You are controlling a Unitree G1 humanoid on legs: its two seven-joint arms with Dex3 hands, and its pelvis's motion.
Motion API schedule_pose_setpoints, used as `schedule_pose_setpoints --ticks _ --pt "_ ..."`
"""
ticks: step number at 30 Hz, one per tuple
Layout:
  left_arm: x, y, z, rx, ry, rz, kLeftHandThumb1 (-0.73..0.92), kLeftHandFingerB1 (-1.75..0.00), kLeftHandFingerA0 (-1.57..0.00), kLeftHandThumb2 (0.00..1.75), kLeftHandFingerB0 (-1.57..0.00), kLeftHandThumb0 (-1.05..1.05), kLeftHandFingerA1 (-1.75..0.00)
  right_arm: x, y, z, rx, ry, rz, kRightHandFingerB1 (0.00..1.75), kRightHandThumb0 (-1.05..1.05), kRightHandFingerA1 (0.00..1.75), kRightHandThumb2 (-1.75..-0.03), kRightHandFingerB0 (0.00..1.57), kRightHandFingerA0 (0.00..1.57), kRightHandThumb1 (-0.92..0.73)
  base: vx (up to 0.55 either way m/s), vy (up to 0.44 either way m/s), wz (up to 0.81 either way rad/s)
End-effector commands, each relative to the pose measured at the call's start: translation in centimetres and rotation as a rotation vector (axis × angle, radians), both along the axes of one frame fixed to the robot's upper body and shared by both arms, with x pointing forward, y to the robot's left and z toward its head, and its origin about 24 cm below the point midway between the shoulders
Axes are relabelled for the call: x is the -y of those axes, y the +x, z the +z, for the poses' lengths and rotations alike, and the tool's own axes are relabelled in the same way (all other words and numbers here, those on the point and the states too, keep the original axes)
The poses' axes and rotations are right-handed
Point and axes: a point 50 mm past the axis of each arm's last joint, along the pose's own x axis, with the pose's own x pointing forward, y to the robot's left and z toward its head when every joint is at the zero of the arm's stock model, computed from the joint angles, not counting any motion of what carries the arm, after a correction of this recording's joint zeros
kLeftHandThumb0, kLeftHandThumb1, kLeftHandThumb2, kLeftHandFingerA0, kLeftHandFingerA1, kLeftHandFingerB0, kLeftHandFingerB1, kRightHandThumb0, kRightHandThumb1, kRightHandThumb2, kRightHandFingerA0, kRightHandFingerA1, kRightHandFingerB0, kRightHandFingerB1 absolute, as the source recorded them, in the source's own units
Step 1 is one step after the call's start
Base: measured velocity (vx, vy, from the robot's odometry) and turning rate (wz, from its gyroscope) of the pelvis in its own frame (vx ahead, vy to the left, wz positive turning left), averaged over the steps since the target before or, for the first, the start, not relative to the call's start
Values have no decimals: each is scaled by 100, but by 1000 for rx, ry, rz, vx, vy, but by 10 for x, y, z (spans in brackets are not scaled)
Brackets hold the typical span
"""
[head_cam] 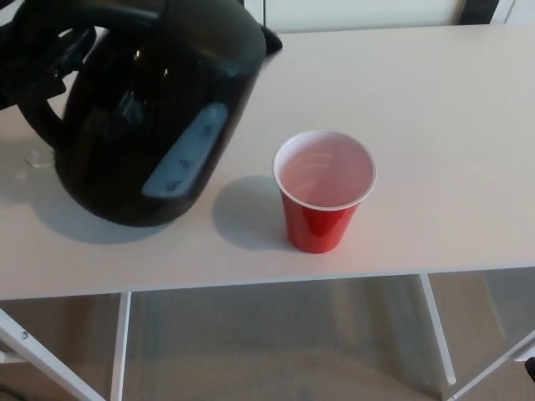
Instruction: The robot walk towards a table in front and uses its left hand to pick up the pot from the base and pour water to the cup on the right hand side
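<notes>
A glossy black pot (155,109) with a pale water gauge hangs tilted at the left of the white table (435,125). Its spout (269,40) points up and right. My left hand (46,63) is at the upper left edge, shut around the pot's handle, and is partly hidden against the dark body. A red cup (323,190) with a white inside stands upright right of the pot, near the table's front edge, a short gap away from it. The cup looks empty. The pot's base does not show. My right hand is out of sight.
The table's front edge (267,282) runs across the lower picture, with white frame legs (436,327) and beige floor below. A small pale mark (38,157) lies on the tabletop by the pot's left side.
</notes>
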Motion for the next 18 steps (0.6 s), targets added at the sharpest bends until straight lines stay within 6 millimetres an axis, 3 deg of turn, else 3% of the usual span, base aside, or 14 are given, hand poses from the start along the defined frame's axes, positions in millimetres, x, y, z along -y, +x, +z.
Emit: schedule_pose_setpoints --ticks 1,3,4,6,8,9,14,18 --pt "7 -6 28 131 266 -32 80 -110 -73 64 -71 -24 -150 5 2 4 5 -6 -9 51 -27 55 -96 7 8 -50 0 0 0" --pt "7 -6 28 132 269 -32 80 -110 -73 64 -71 -24 -150 5 2 4 6 -6 -9 51 -27 55 -96 7 8 -50 0 0 0" --pt "11 -7 32 171 390 -32 77 -110 -75 67 -73 -30 -154 6 3 4 2 -8 -13 42 -29 61 -62 17 17 -76 0 0 0" --pt "21 -10 37 237 586 -46 77 -113 -76 67 -73 -30 -155 6 5 5 -1 -16 -13 43 -29 61 -62 16 16 -78 0 0 0" --pt "27 -11 39 279 648 -55 77 -113 -77 67 -73 -28 -155 6 6 6 -1 -26 -9 43 -30 66 -61 17 17 -76 0 0 0" --pt "30 -11 40 301 673 -64 78 -116 -77 63 -72 -26 -156 6 6 6 -1 -27 -10 42 -31 58 -62 17 15 -75 0 0 0" --pt "45 -13 48 396 809 -102 77 -111 -74 62 -75 -23 -150 7 8 6 2 -21 -7 40 -28 53 -62 16 14 -76 0 0 0" --pt "53 -15 55 473 882 -103 76 -109 -73 63 -77 -19 -152 8 7 5 -1 -28 -5 40 -31 58 -62 16 15 -75 0 0 0"
